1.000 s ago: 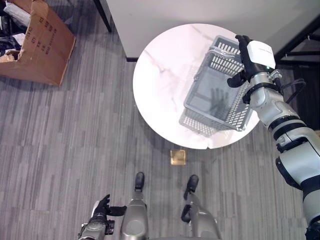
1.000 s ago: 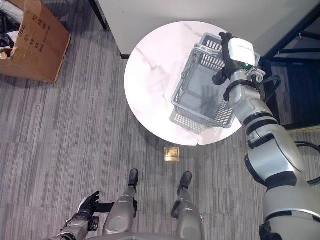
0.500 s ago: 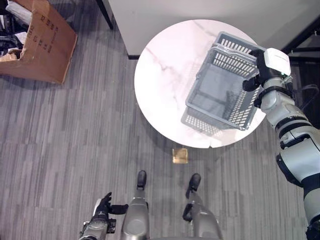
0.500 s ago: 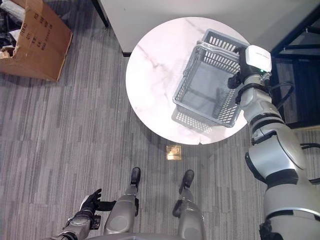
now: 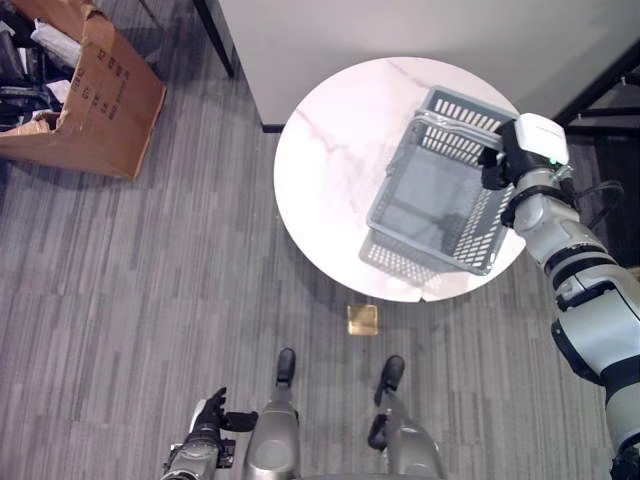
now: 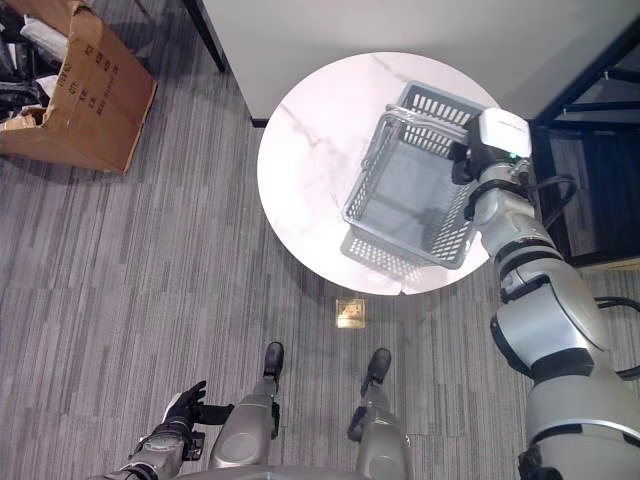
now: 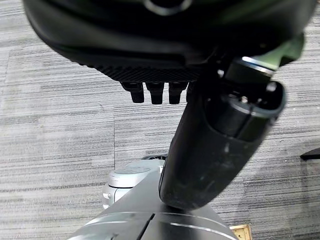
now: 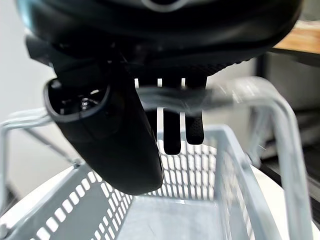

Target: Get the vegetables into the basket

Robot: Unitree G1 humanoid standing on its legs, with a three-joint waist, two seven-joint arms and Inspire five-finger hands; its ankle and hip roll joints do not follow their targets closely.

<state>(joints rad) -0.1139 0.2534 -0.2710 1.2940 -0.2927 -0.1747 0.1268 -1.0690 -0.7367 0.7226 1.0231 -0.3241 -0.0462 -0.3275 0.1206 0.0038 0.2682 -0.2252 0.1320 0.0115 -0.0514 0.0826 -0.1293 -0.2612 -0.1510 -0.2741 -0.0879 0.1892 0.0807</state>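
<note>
Basket [image 5: 440,185] resting empty on the round worktop [image 5: 330,150], its handle gripped by the curled right hand [image 5: 500,165]; no vegetables visible, so loading seems not yet begun.

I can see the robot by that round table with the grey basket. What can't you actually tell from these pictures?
- Right hand: in the eye views its fingers are hidden by the basket rim; the right wrist view blurs the handle, but shows the fingers closed around it.
- Cardboard box: cut off by the picture's edge, contents unreadable.
- Gold square on the floor below the table: too small to identify.
- Left hand: tiny, low beside the legs.
</note>
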